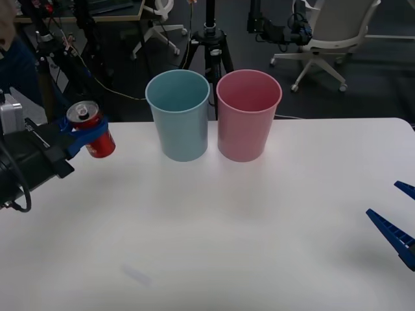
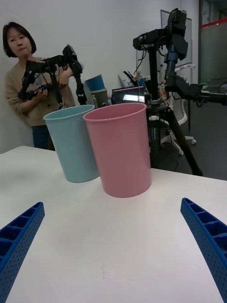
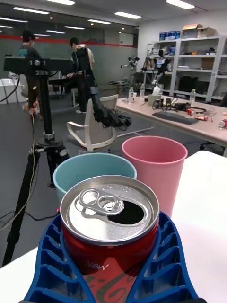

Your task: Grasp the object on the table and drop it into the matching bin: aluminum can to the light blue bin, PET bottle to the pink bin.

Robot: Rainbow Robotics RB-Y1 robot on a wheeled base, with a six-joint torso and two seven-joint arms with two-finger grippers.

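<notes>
The aluminum can (image 1: 91, 130) sits clamped in my left gripper (image 1: 83, 134), raised above the counter (image 1: 214, 233) left of the light blue bin (image 1: 178, 115). I read "New" in white lettering. The pink bin (image 1: 248, 115) sits just beside the blue one. My right gripper (image 1: 401, 223) rests wide apart at the counter's right edge.
</notes>
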